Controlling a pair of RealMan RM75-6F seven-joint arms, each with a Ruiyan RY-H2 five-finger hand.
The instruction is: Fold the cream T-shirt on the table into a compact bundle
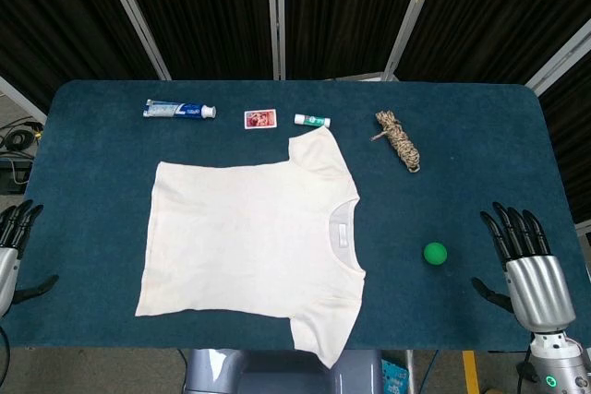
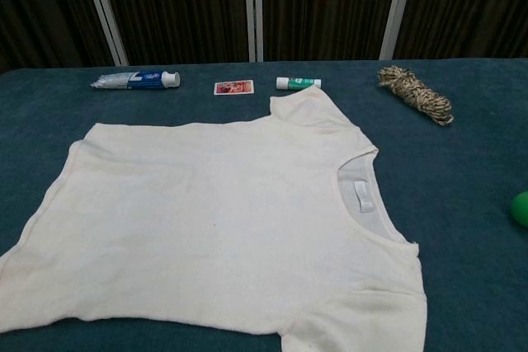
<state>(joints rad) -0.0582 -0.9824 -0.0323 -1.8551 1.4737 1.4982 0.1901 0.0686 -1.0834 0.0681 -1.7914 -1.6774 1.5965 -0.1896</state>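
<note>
Flat, cream T-shirt (image 1: 247, 246) between left hand (image 1: 11, 244) and right hand (image 1: 526, 260), untouched.

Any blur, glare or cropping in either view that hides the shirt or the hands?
Head view: sharp, evenly lit, no glare; T-shirt whole, left hand cut by the frame edge, right hand clear. Chest view: sharp; shirt's near edge cropped, neither hand visible.

Left hand (image 1: 13, 244) cut by head view's left edge, well left of cream T-shirt (image 1: 247, 237). Green ball (image 2: 520, 208) cut by chest view's right edge. Card (image 1: 259, 118) print beyond shirt's far sleeve unreadable.
</note>
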